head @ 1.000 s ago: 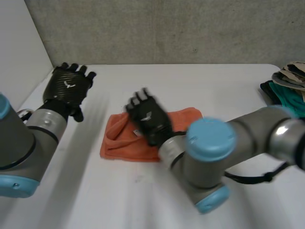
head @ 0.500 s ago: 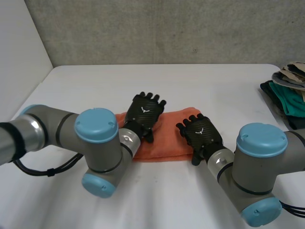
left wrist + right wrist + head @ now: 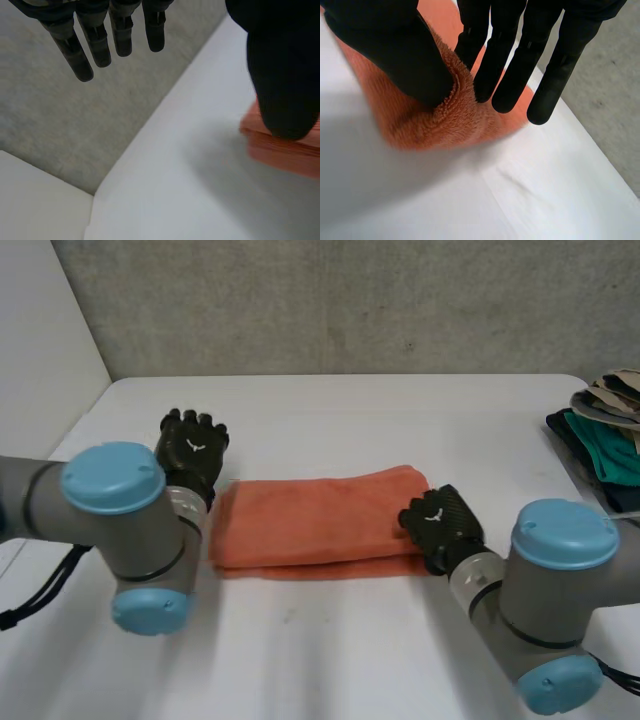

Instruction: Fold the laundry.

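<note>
Orange towel [image 3: 318, 515] lies as a long folded strip on the bench [image 3: 330, 640], flatter than half a second ago. Left hand [image 3: 192, 450] has slid off it, straight-fingered and empty, beside its left end. Right hand [image 3: 440, 525] pinches the right end, so another fold looks due.

I find no words, numbers or brand names that can be read. The only signs are on me. A white emblem [image 3: 197, 447], small and wing-like with no letters in it, sits on the back of my left hand [image 3: 188, 462], just off the left end of the orange towel [image 3: 315, 515]. A second emblem [image 3: 434, 517] of the same shape sits on the back of my right hand [image 3: 448, 532], at that towel's right end.
</note>
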### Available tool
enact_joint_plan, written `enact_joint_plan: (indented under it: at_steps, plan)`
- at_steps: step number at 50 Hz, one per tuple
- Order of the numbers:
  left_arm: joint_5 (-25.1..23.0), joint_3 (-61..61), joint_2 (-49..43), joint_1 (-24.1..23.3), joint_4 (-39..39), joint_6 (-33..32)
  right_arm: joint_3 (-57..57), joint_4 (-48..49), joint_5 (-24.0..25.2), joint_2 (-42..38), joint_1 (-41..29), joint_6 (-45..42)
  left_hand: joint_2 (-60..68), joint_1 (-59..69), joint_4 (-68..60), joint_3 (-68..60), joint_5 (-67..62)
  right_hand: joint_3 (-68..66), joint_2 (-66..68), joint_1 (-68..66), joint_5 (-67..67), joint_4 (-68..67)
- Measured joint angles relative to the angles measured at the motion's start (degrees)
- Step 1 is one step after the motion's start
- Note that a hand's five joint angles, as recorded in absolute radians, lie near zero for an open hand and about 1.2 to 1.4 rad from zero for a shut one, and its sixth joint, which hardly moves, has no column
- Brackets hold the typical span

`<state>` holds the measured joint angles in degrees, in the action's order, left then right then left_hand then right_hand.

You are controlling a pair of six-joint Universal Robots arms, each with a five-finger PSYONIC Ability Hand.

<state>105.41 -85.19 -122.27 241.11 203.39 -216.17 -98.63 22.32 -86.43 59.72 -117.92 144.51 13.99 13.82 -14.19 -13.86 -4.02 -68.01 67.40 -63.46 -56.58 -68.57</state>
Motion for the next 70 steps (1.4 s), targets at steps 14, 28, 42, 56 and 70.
enact_joint_plan:
  at_steps: [14, 28, 42, 56, 70]
  plan:
    - [-3.02, -9.69, 15.62, 0.29, -0.08, 6.17, 1.03, -1.19, -3.37, 8.63, 2.24, -24.89, -0.11, -0.17, 0.24, 0.11, 0.16, -0.01, 0.00, 0.00, 0.00, -0.04]
    - [-2.83, -9.48, 15.54, -0.27, -0.02, 7.50, 7.59, 5.18, 13.32, -3.82, -19.82, -27.05, -0.60, -0.19, 0.92, 0.30, 0.89, 17.18, -17.73, 18.15, 16.62, 17.20]
    - [-2.90, -6.08, 14.49, -6.49, -0.51, 22.61, 5.99, -3.00, 8.56, 9.16, -7.18, 14.45, -0.68, -0.20, 0.94, 0.30, 0.91, 55.97, -55.58, 50.31, 53.87, 56.51]
    - [0.05, 6.48, -3.27, -15.11, -14.21, 27.02, 24.58, -26.60, 9.49, -5.61, -1.08, 29.66, -0.66, -0.19, 0.87, 0.30, 0.86, 55.97, -55.58, 50.31, 53.87, 56.51]
    - [3.98, 6.01, -3.45, -13.88, -20.76, 23.36, 27.04, -27.87, 3.30, -9.22, -2.12, 16.43, -0.67, -0.21, 0.94, 0.31, 0.92, 55.97, -55.58, 50.42, 53.90, 56.50]
